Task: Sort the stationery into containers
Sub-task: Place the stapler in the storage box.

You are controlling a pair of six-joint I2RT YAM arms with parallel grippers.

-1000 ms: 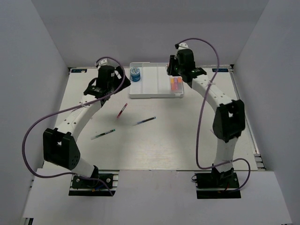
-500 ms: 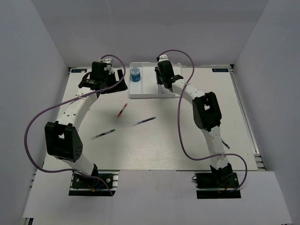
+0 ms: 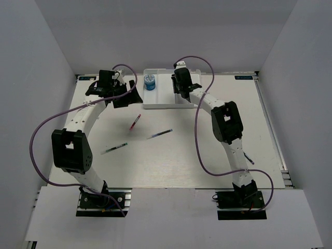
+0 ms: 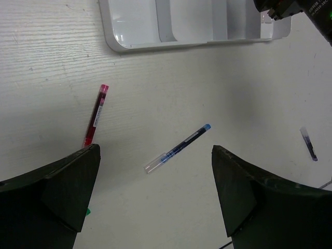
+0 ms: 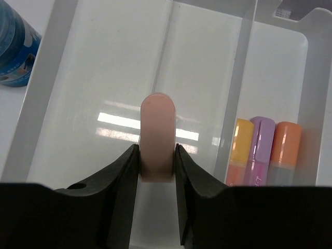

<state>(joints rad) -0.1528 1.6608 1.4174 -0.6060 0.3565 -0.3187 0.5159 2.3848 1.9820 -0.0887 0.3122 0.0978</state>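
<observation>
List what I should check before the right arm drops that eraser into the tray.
1. Grip: ok, right gripper is shut on the eraser.
2. Over the tray: ok.
3. Centred on one compartment: cannot tell, it lines up with a thin divider.
4. Clear of markers: ok, beyond the next divider.
5. Clear of blue tub: ok, far left.
6. Clear of left gripper: ok, open above the red pen on the table.

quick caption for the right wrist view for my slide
Right hand holding a pink eraser over the white tray, three markers in one slot
</observation>
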